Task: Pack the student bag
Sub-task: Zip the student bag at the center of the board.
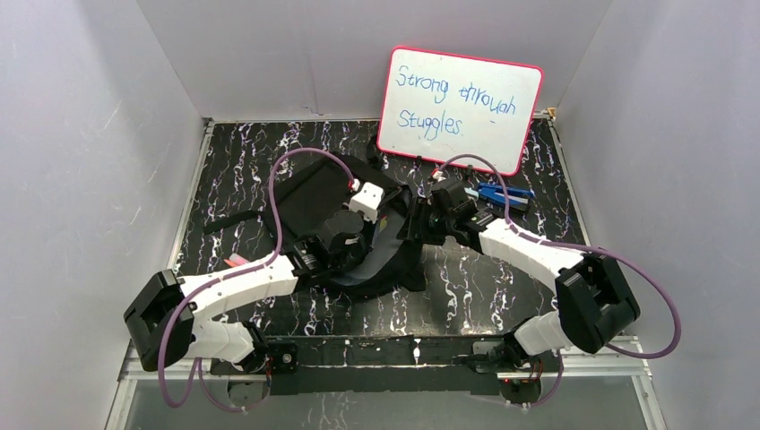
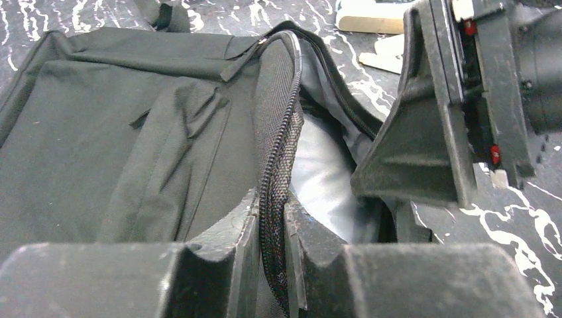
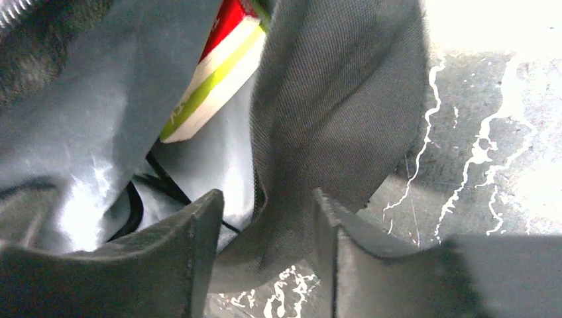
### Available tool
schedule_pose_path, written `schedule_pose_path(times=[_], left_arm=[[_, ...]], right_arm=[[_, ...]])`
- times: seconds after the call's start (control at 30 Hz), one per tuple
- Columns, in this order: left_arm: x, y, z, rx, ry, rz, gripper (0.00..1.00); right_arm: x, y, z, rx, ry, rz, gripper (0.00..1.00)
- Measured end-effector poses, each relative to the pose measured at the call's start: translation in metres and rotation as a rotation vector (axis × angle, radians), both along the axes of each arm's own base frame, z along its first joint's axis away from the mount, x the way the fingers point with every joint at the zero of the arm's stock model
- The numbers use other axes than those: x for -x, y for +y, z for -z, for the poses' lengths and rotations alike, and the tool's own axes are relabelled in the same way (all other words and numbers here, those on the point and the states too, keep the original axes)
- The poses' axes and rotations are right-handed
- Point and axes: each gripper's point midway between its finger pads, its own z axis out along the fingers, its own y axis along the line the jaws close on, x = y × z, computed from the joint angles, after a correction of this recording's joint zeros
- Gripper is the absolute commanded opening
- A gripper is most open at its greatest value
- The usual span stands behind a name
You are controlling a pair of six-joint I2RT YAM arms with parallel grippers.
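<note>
The student bag [image 1: 309, 193] lies flat mid-table, a black backpack with its main zip open and pale grey lining [image 2: 321, 175] showing. My left gripper [image 2: 272, 215] is shut on the bag's zip edge [image 2: 277, 142] and holds that lip up. My right gripper [image 3: 265, 209] is open astride the opposite fabric lip [image 3: 331, 112], which passes loosely between its fingers. Inside the bag I see a red, white and green box [image 3: 215, 66] and a black cable [image 3: 142, 192]. In the top view both grippers, left [image 1: 381, 215] and right [image 1: 419, 219], meet over the opening.
A pink-framed whiteboard [image 1: 460, 107] leans on the back wall. A blue object [image 1: 497, 191] lies just right of the right wrist. A small pink item [image 1: 235, 262] lies by the left arm. Grey walls close in both sides.
</note>
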Motion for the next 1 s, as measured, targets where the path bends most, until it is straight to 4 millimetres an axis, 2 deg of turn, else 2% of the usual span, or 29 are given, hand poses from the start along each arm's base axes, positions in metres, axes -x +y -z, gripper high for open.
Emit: schedule_pose_path(times=[0.07, 0.13, 0.27, 0.37, 0.53, 0.77, 0.83, 1.0], left_arm=[[0.003, -0.002, 0.000, 0.008, 0.005, 0.021, 0.15], [0.006, -0.005, 0.002, 0.015, 0.010, 0.045, 0.15], [0.015, -0.012, 0.009, 0.028, 0.031, 0.107, 0.14], [0.023, -0.022, 0.014, 0.040, 0.059, 0.177, 0.13], [0.035, -0.039, 0.027, 0.049, 0.109, 0.282, 0.17], [0.045, -0.056, 0.067, -0.003, 0.222, 0.365, 0.24], [0.047, -0.061, 0.077, -0.012, 0.253, 0.384, 0.30], [0.049, -0.070, 0.089, -0.014, 0.301, 0.413, 0.60]], right_arm=[[-0.002, -0.002, -0.001, 0.012, -0.015, 0.011, 0.30], [-0.005, -0.005, -0.005, 0.021, -0.039, 0.029, 0.17], [-0.006, -0.012, -0.025, 0.009, -0.089, 0.056, 0.08], [-0.002, -0.018, -0.034, -0.010, -0.125, 0.070, 0.03], [0.013, -0.030, -0.027, -0.030, -0.127, 0.099, 0.00], [0.013, -0.033, -0.031, -0.043, -0.148, 0.123, 0.00], [0.012, -0.033, -0.031, -0.042, -0.149, 0.124, 0.00], [0.012, -0.035, -0.034, -0.044, -0.160, 0.130, 0.00]])
